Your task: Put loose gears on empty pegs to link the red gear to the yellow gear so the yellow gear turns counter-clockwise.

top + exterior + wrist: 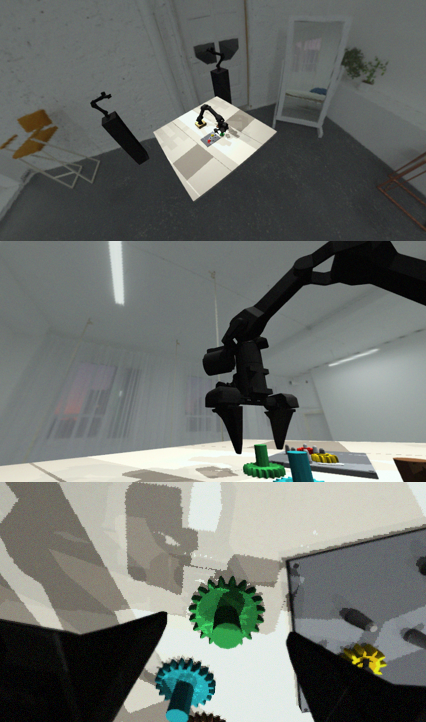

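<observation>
The black two-fingered gripper (221, 131) (258, 450) (227, 627) hung wide open and empty — the green toothed gear with its upright handle (222, 134) (264, 469) (227, 636) below it still unplaced, linking undone.

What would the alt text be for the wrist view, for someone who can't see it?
Open black claw above a green gear with an upright handle; a teal gear stands nearby, and a yellow gear sits on the grey board.
</observation>
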### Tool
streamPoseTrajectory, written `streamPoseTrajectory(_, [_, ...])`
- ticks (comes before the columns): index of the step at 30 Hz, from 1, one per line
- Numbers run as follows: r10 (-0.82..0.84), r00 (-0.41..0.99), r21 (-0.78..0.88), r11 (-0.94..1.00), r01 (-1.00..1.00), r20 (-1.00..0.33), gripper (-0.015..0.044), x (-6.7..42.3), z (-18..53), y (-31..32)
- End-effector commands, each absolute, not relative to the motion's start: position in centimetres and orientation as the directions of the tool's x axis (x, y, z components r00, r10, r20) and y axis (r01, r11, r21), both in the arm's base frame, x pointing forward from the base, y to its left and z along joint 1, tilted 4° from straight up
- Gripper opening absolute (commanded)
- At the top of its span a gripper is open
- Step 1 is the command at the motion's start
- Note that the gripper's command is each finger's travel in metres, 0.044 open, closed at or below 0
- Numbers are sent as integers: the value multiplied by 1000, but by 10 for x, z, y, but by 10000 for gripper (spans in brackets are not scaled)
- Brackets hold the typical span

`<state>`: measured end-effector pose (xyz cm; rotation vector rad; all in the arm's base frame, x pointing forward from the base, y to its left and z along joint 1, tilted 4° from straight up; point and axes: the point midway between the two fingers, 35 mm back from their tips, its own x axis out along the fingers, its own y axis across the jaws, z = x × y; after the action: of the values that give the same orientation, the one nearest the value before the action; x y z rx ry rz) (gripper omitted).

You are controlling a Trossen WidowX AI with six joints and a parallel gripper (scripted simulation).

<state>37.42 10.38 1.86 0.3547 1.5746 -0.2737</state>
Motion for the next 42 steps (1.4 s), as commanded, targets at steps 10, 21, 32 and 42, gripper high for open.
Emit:
streamPoseTrajectory(10, [59,-21,46,918,394,-998,230,374,17,105])
streamPoseTrajectory(21, [59,-21,46,918,394,-998,39,374,17,105])
streamPoseTrajectory(32, [59,-21,46,918,394,-998,0,377,28,105])
streamPoseTrajectory(42, [60,-21,47,918,394,-998,0,381,49,107])
